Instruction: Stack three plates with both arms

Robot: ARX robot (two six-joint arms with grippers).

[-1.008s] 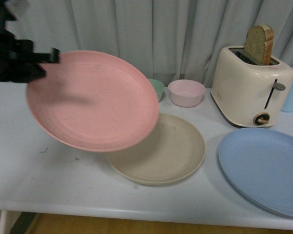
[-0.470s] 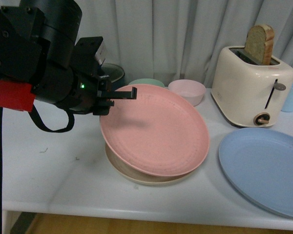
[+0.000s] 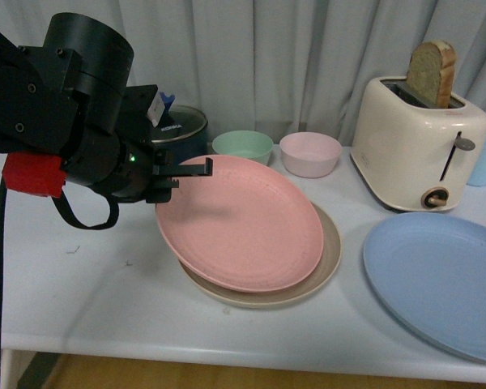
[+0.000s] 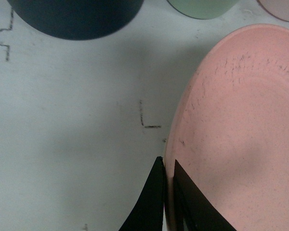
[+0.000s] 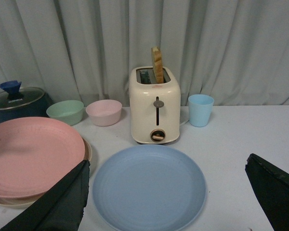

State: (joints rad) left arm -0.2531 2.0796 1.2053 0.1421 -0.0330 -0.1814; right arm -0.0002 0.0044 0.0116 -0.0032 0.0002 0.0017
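Observation:
My left gripper is shut on the left rim of the pink plate, which lies tilted on the beige plate at the table's middle. The left wrist view shows both black fingers pinching the pink rim. The light blue plate lies flat at the right front. In the right wrist view my right gripper is open above the blue plate, its fingers wide apart either side of it; the pink plate shows beside it. The right arm is out of the front view.
A cream toaster with a bread slice stands at the back right, a light blue cup beside it. A green bowl, a pink bowl and a dark lidded pot line the back. Grey curtain behind.
My left arm has swung right and down, bringing the pink plate from the air at the left down onto the beige plate. The blue plate has not moved.

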